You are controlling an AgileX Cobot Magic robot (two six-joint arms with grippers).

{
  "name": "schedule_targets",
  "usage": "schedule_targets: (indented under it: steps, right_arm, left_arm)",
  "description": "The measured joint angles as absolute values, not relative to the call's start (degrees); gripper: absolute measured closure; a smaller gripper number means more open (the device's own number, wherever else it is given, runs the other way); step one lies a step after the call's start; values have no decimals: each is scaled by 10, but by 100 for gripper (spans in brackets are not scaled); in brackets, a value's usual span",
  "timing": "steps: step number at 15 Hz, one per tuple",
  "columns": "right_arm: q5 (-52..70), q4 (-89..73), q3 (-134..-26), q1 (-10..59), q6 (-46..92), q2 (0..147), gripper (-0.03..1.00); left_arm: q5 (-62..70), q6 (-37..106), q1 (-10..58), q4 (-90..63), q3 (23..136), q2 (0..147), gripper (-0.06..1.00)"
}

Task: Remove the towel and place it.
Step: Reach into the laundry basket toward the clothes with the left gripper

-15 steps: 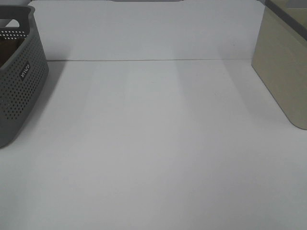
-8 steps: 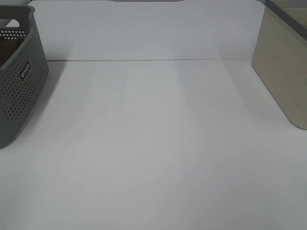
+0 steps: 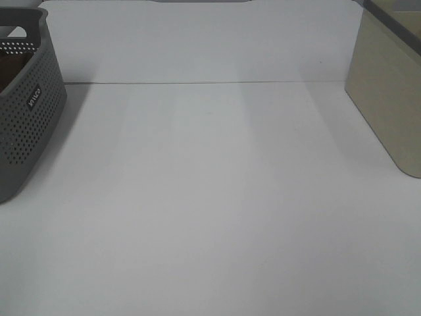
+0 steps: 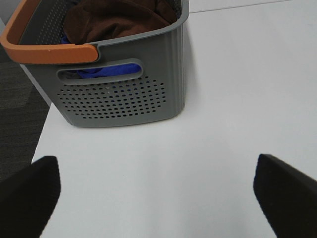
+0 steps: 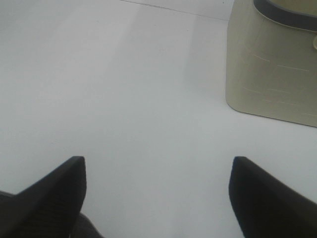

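Note:
The dark brown towel [image 4: 116,17] lies bunched inside the grey perforated basket [image 4: 124,99], on top of a blue cloth [image 4: 106,72] that shows through the handle slot. The basket has an orange handle [image 4: 47,52]. In the exterior high view the basket [image 3: 26,112] stands at the far left edge; the towel barely shows there. My left gripper [image 4: 156,191] is open and empty, a short way in front of the basket. My right gripper [image 5: 158,191] is open and empty over bare table. Neither gripper shows in the exterior high view.
A beige bin [image 3: 388,99] stands at the right edge of the white table [image 3: 217,197]; it also shows in the right wrist view [image 5: 272,64]. The white tabletop carries on past a seam. Dark floor [image 4: 20,109] lies past the table's left edge.

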State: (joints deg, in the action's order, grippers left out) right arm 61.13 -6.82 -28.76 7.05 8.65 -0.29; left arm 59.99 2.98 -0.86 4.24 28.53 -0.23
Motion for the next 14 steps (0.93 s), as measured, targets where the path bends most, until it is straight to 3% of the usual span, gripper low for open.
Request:
schedule_targets:
  steps: [14]
  right_arm:
    - [611, -68, -288, 70, 87, -3, 20]
  left_arm:
    - [600, 30, -9, 37, 284, -2, -5]
